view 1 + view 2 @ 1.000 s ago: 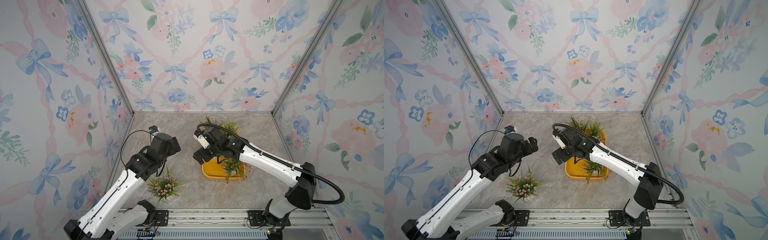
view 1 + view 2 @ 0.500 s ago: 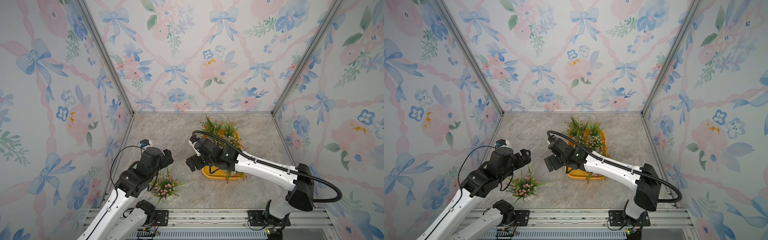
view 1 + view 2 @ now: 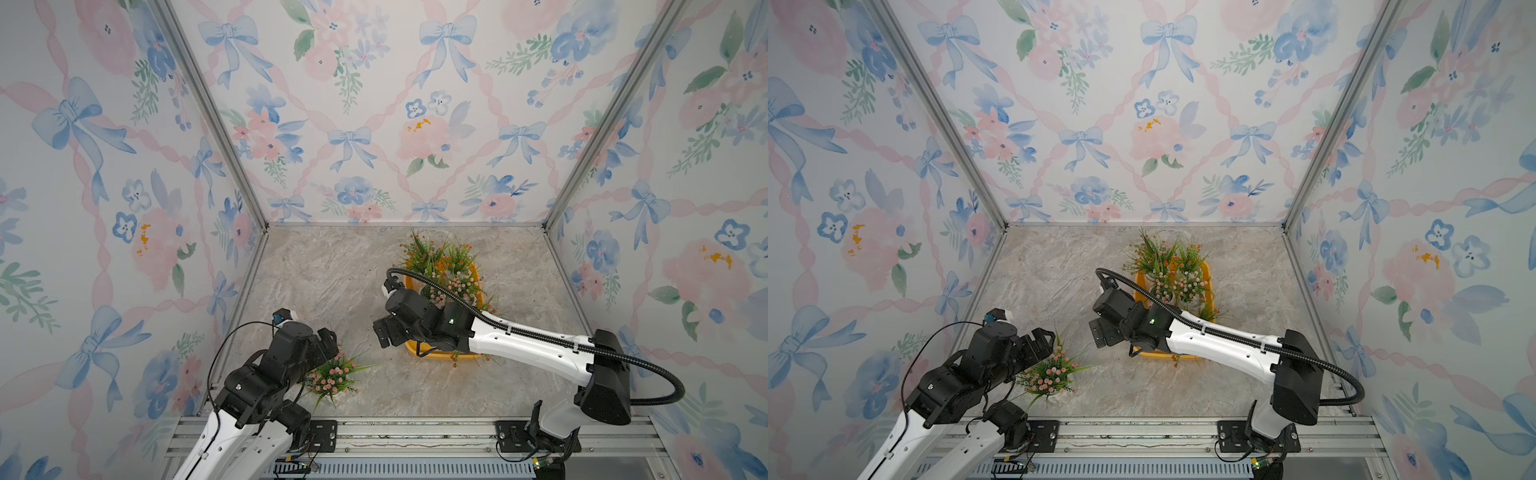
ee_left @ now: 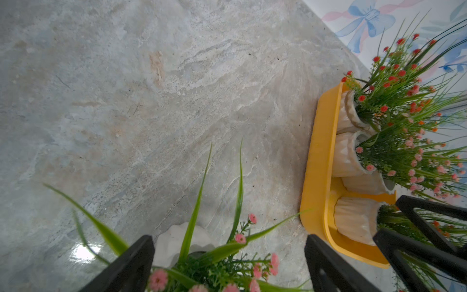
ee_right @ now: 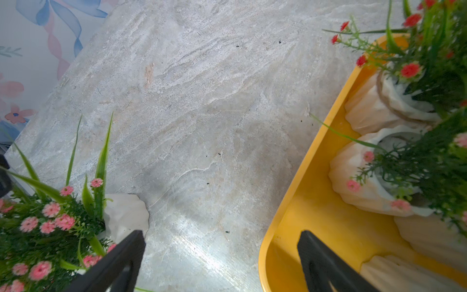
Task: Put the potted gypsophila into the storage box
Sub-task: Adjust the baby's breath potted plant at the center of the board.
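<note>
One potted gypsophila sits by the front-left corner of the bench, outside the storage box, in both top views. Left wrist: my left tool gapes over it, likely to straddle it. Right wrist: right tool spread, empty.

Your left arm has drawn back along the grey marble-patterned counter toward its front edge. A second ago the black left gripper reached out past the middle. Now it hangs low near the front left corner, close over the pink-flowered artificial plant in a white ribbed pot.

Your black right gripper was over the shallow yellow-orange plastic storage box. It has slid past the box's left rim and toward the front edge. The red- and pink-flowered potted plants at the back of the box now show more fully.
</note>
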You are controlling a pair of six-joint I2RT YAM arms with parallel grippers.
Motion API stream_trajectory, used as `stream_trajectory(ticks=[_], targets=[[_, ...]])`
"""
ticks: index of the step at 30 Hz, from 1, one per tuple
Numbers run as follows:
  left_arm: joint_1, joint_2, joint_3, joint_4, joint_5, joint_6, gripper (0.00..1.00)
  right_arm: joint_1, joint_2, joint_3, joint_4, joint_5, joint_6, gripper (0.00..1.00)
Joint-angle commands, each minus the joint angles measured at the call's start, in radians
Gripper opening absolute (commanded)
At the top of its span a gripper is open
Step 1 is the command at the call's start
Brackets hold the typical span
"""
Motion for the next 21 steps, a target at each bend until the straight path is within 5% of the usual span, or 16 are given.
stream_trajectory(ticks=[1, 9, 18, 21], targets=[[0.007, -0.004, -0.007, -0.098, 0.005, 0.011, 0.96, 0.017, -0.003, -0.021, 0.025, 0.033, 0.037, 0.97], [0.007, 0.032, -0.03, -0.109, 0.04, 0.062, 0.96, 0.017, 0.035, 0.035, -0.007, 0.037, -0.016, 0.97], [0.006, 0.051, 0.119, -0.26, -0.213, -0.021, 0.98, -0.02, 0.044, 0.064, -0.032, 0.002, -0.067, 0.97], [0.006, 0.049, 0.145, -0.302, -0.219, -0.026, 0.98, -0.041, 0.039, 0.056, -0.027, -0.023, -0.074, 0.97]])
